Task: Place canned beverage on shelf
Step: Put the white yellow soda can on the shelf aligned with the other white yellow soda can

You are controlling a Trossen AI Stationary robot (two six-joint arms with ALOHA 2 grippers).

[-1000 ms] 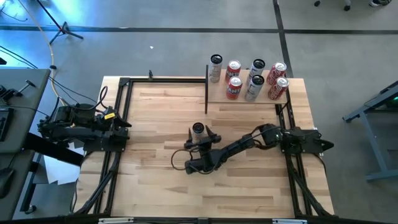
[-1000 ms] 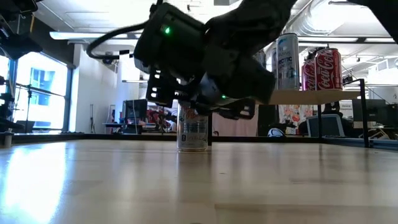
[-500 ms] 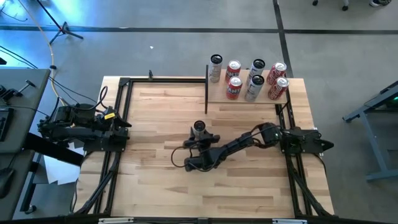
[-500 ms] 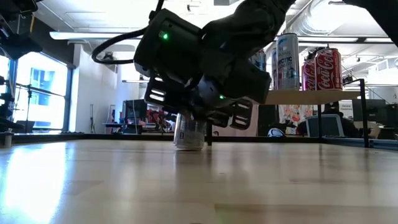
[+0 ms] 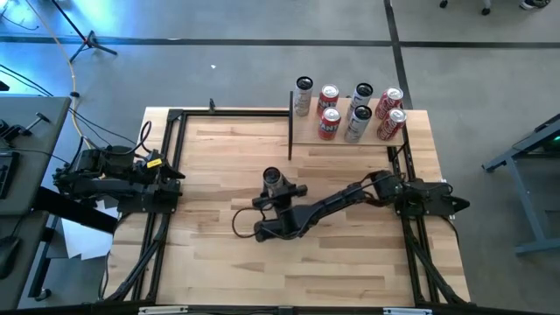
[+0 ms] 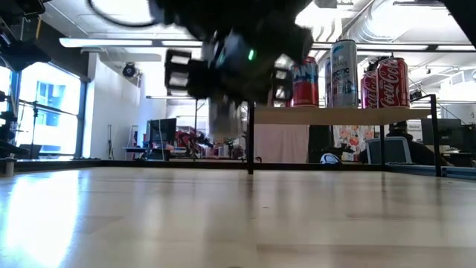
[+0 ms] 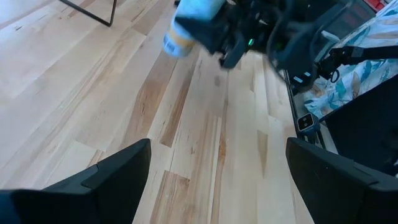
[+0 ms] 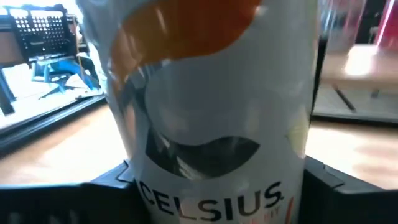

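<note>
A white can (image 5: 272, 178) with orange print and the word CELSIUS (image 8: 211, 124) is in the air over the middle of the table, with my right gripper (image 5: 278, 192) shut on it. In the low view the can (image 6: 225, 119) shows blurred, its bottom well above the tabletop. The shelf (image 5: 306, 131) stands at the far right, a pale board on thin black uprights (image 6: 251, 138), with several cans (image 5: 359, 114) on it. My left gripper (image 7: 217, 155) waits open at the table's left edge (image 5: 171, 175), facing the can (image 7: 189, 18). My right gripper pinches the can's side wall (image 8: 143, 180) between its two fingers (image 8: 62, 199), well above the can's bottom. The fingers come roughly level from the table's near side. The can is lifted clear of the table and stands roughly upright.
Black frame rails (image 5: 166, 210) run along the table's left and right sides. The shelf's black upright (image 5: 290, 122) stands between the held can and the shelf board. Bare plank tabletop (image 5: 227, 149) lies left of the can.
My right gripper has shut on the can and raised it off the table, drifting slightly toward the left edge. The can stood on the table a second ago; it now hangs clear above it.
</note>
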